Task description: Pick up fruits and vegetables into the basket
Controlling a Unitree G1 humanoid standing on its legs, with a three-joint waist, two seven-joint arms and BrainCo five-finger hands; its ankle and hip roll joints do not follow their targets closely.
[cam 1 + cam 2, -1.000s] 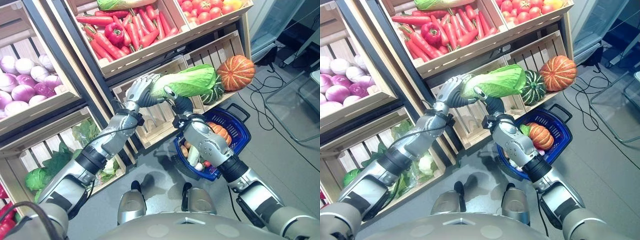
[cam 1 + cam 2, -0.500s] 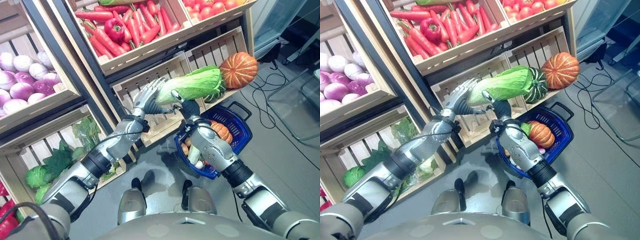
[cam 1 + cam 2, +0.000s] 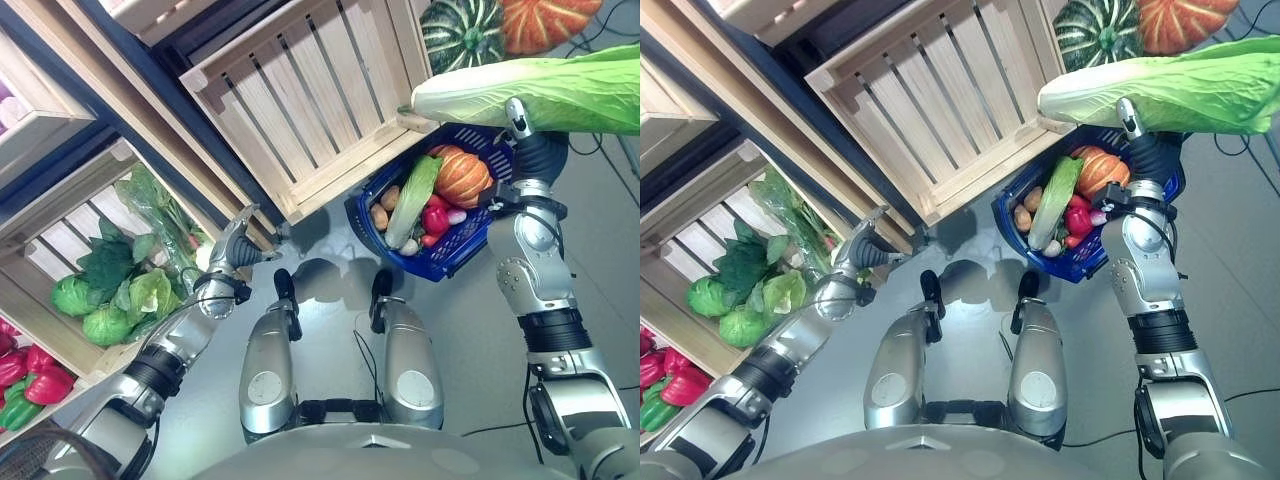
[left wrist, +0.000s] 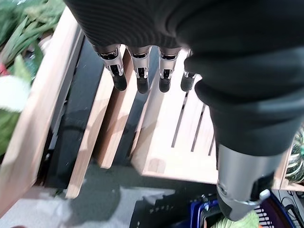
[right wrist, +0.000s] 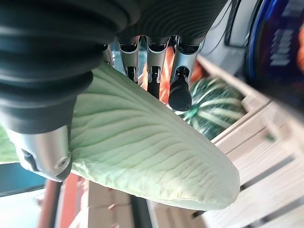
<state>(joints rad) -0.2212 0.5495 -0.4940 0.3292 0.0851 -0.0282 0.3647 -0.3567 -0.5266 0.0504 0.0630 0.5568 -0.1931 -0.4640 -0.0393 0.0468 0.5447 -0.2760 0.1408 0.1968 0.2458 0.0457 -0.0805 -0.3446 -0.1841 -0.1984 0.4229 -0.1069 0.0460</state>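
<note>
- Down at the far left, a low crate [image 3: 60, 250] holds leafy greens [image 3: 120, 290] and round cabbages.
- The left hand [image 3: 235, 248] hangs in front of that crate's corner, fingers [image 4: 138, 76] straight and holding nothing.
- An empty slatted crate [image 3: 300, 100] stands in the middle.
- The blue basket [image 3: 470, 240] sits on the floor with a small pumpkin [image 3: 460, 176], potatoes and a red pepper inside.
- The right hand [image 3: 520, 125] grips a long napa cabbage [image 3: 540, 90] above the basket.

Right hand [image 3: 524, 132] raised with fingers curled, left hand [image 3: 234, 250] low, fingers straight.
</note>
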